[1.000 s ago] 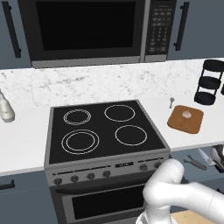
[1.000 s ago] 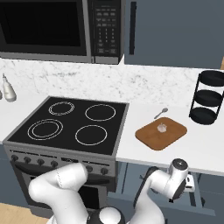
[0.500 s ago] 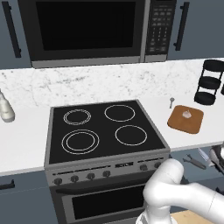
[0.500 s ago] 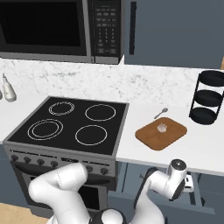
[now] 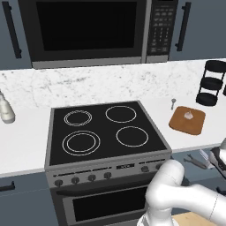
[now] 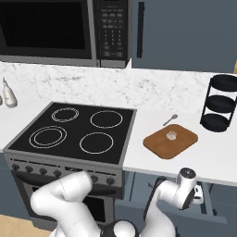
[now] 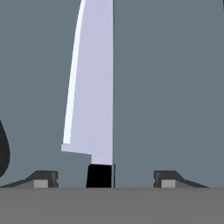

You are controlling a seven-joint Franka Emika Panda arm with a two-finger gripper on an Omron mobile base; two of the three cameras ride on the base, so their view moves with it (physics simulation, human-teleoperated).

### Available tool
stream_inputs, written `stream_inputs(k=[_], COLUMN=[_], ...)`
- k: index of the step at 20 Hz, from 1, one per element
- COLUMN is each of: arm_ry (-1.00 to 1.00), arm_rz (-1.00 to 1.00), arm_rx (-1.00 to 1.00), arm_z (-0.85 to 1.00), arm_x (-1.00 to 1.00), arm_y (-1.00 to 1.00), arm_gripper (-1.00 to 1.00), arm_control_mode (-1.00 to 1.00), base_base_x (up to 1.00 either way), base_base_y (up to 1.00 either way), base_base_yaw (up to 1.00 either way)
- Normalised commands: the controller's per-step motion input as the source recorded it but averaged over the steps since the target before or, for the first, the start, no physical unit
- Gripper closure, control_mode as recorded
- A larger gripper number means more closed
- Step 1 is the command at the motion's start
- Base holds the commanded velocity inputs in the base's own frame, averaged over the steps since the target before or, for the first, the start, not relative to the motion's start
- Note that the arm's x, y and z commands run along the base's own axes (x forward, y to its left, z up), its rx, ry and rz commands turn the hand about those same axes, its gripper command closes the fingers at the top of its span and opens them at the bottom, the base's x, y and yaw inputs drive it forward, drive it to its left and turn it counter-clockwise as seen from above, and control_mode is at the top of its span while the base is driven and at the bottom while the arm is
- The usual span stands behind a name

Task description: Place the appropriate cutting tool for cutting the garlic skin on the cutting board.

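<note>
The knife [image 7: 92,87] has a pale silver-grey blade and a black handle. The cutting board [image 6: 170,141] is warm brown, the garlic [image 6: 171,134] whitish-pink. The surface [image 5: 26,141] is white, the backsplash [image 6: 162,90] grey-veined white marble.

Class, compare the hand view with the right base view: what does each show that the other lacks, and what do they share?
Hand view: the knife, silver blade and black handle, lying between the tips of the open claw, untouched. Right base view: the cutting board with the garlic on it, the spoon beside it, the stove. Shared: nothing I can match with certainty.
</note>
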Motion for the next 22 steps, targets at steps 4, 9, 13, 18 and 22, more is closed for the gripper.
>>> stream_inputs(k=[4,9,13,18,22], arm_ry=[0.20,0.27,0.00,0.00,0.00], arm_rz=[0.00,0.00,0.04,0.15,0.14], arm_rx=[0.06,0.11,0.05,0.10,0.06], arm_z=[-0.48,-0.40,0.02,0.50,0.50], arm_x=[0.00,0.01,-0.16,-0.54,-0.53], arm_y=[-0.10,-0.12,-0.16,-0.50,-0.45], arm_gripper=[1.00,1.00,1.00,1.00,1.00], arm_control_mode=[-1.00,-1.00,-1.00,-1.00,-1.00], base_base_x=[0.00,0.00,0.00,0.00,0.00], base_base_y=[0.00,0.00,0.00,0.00,0.00], base_base_yaw=[0.00,0.00,0.00,0.00,0.00])
